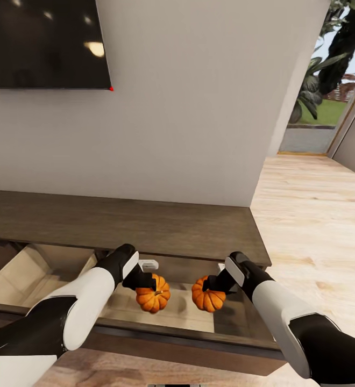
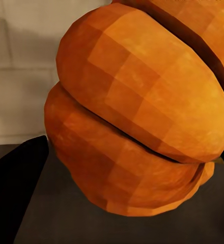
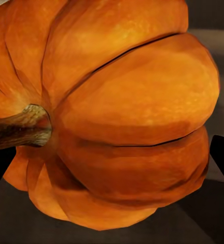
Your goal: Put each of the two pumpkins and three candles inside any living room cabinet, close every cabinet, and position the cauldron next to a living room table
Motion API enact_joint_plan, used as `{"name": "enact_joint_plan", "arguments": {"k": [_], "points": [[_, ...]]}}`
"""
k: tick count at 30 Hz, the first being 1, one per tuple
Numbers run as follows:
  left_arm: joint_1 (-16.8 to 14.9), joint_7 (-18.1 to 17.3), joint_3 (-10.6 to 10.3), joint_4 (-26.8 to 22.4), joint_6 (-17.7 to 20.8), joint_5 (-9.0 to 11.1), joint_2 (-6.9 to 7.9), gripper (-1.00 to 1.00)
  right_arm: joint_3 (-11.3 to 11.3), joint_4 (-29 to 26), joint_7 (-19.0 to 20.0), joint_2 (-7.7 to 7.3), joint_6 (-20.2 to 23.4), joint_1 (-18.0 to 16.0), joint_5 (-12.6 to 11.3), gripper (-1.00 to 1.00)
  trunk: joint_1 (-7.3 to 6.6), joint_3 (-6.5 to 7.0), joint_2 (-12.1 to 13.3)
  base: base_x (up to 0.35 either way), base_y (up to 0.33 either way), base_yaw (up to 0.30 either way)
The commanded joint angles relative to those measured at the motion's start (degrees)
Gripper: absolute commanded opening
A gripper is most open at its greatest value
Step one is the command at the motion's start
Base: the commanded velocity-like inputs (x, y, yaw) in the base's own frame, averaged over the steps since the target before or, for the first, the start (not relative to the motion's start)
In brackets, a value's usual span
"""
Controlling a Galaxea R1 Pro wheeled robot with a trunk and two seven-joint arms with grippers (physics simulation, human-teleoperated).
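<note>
Both arms are seen nearest in the head view, reaching forward over an open drawer of the cabinet (image 1: 145,226). The left gripper (image 1: 148,282) is closed on a pumpkin (image 1: 153,295), and the right gripper (image 1: 214,283) is closed on a second pumpkin (image 1: 208,295); the two are held side by side, a little apart, above the drawer's pale interior (image 1: 37,274). The cabinet stands against a pale wall (image 1: 199,107), a dark screen (image 1: 43,43) is mounted above it, and wooden floor (image 1: 317,215) lies to the right.

From the left wrist, orange ribbed lobes of the left pumpkin (image 2: 142,122) are seen close up, with a dark finger (image 2: 20,173) beside them.

From the right wrist, the right pumpkin (image 3: 127,117) is seen with its brown stem (image 3: 20,127) pointing sideways.
</note>
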Motion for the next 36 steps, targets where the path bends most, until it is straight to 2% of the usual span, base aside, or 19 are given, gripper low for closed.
{"name": "enact_joint_plan", "arguments": {"k": [1, 4, 10, 27, 33, 36], "points": [[0.0, -0.2, 0.4, 0.0, -0.5, -0.6, -0.03, -1.0, 0.4, -0.1, -0.5, 0.0, 0.1, 0.0, -0.7, -1.0, -0.01, -0.05, 0.0, 0.0, 0.0, 0.0], [0.0, -0.2, 0.4, 0.3, -1.9, -0.5, -0.03, -1.0, 0.4, -0.1, -0.5, 0.1, -0.8, 0.0, -0.7, -1.0, -0.01, -0.05, 0.0, 0.0, 0.0, 0.0], [0.0, -0.1, 0.4, 0.3, -2.5, -0.6, -0.03, -1.0, 0.4, 0.0, -0.5, 0.14, -1.5, 0.0, -0.7, -1.0, -0.01, -0.05, 0.0, 0.0, 0.0, 0.0], [0.0, -0.1, 0.3, 0.3, -2.6, -0.6, -0.03, -1.0, 0.5, 1.9, -0.6, 0.14, -1.6, 0.0, -0.6, -1.0, 0.43, -3.82, -0.2, 0.0, 0.0, 0.0], [0.0, -0.1, 0.4, 0.3, -2.6, -0.6, -0.03, -1.0, 0.5, 2.0, -0.6, 0.41, -1.6, 0.0, -0.6, -1.0, 0.43, -3.82, -0.2, 0.0, 0.0, 0.0], [0.0, -0.1, 0.4, 0.5, -5.0, -0.6, -0.03, -1.0, 0.5, 2.0, -0.5, 1.07, -3.1, 0.0, -0.6, -1.0, 0.43, -3.82, -0.2, 0.0, 0.0, 0.0]]}}
